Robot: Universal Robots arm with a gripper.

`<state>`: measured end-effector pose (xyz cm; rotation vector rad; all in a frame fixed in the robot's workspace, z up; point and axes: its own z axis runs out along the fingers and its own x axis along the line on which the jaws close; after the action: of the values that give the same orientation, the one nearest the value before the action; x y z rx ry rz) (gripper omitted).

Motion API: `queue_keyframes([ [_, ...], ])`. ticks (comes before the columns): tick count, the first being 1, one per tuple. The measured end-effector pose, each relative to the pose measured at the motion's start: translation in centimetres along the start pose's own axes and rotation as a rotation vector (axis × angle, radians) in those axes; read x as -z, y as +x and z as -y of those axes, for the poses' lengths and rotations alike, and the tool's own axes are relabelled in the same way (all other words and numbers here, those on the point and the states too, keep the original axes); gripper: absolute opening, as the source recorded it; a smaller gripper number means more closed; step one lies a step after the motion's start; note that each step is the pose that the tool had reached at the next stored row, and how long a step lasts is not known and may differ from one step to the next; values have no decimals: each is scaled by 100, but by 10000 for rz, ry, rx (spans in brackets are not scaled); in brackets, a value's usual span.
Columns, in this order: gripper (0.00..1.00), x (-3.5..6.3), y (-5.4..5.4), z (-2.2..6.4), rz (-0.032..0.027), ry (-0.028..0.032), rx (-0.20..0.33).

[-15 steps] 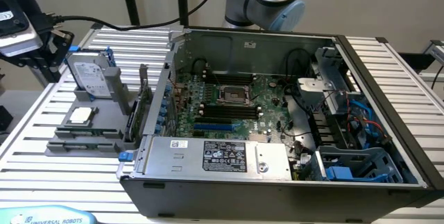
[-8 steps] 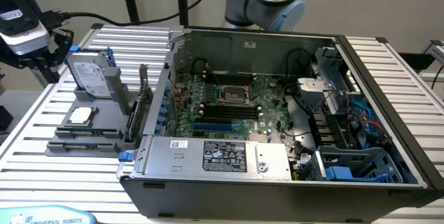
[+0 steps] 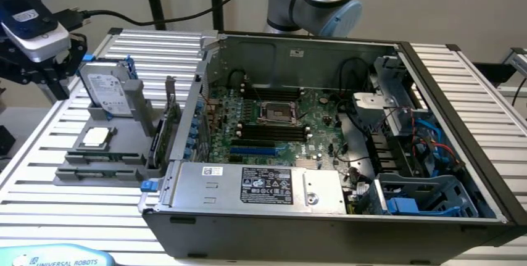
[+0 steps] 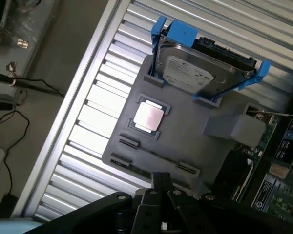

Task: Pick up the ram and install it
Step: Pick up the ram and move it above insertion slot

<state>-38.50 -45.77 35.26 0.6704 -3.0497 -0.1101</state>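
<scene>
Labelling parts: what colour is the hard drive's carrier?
The carrier is blue, clearest in the wrist view.

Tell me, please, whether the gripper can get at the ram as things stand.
Probably yes. The ram lies uncovered along the gray fixture's edge, apart from the upright hard drive, and the gripper hangs nearby. Its shut jaws would need opening.

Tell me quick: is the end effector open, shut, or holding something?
End effector: shut, nothing seen in its grip, hovering over the gray tray.
</scene>
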Motion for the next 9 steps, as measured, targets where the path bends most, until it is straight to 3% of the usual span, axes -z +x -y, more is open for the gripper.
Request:
queue_keyframes([
  [9,11,-14,0,1,-119,2,1635],
])
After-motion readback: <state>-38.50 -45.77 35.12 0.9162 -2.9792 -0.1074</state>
